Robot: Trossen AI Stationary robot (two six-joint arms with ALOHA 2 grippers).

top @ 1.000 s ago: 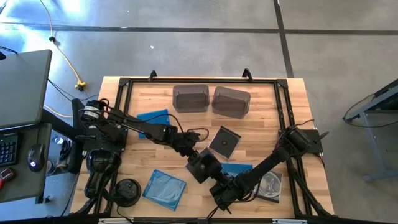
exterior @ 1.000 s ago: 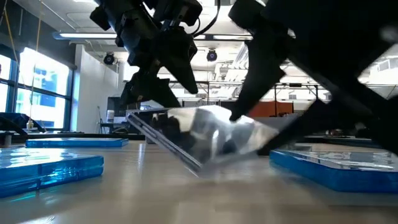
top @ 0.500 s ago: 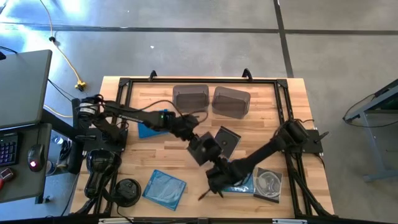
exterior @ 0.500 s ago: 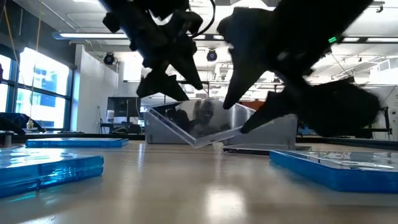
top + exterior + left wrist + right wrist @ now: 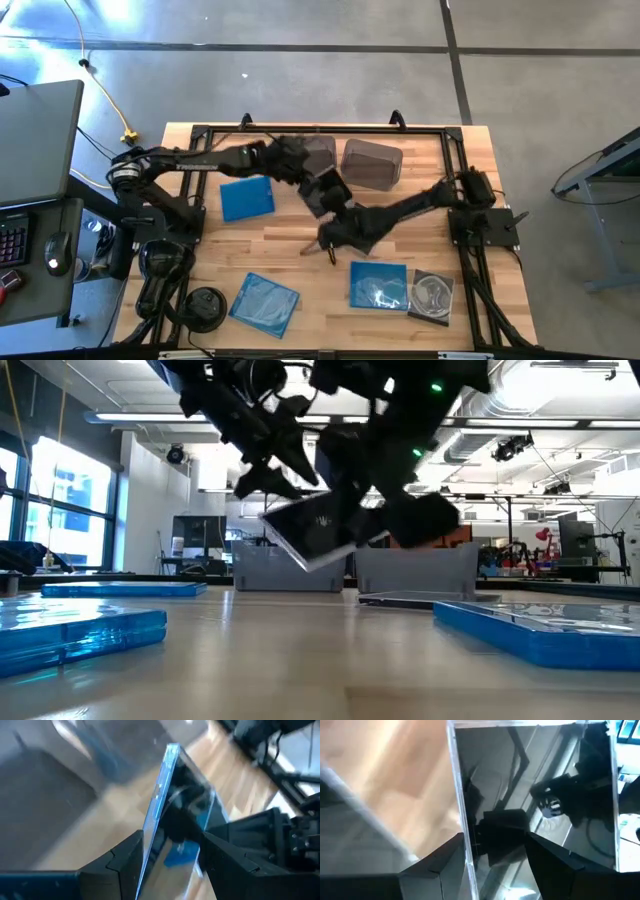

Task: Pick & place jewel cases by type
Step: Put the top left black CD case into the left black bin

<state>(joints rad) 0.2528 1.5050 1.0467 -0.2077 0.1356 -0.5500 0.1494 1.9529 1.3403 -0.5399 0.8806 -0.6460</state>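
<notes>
A: What has moved?
B: Both claws have carried the dark case (image 5: 322,530) off the worktop (image 5: 290,255) toward the bins (image 5: 340,158).
A: Why two?
B: Left claw (image 5: 318,190) and right claw (image 5: 335,232) each pinch an edge, keeping it tilted, likely to slide into the bin just beyond them.

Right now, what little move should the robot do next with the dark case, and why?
Probably carry the dark jewel case over to the grey bins: the left and right end effectors hold it tilted above the table, close by them.
</notes>
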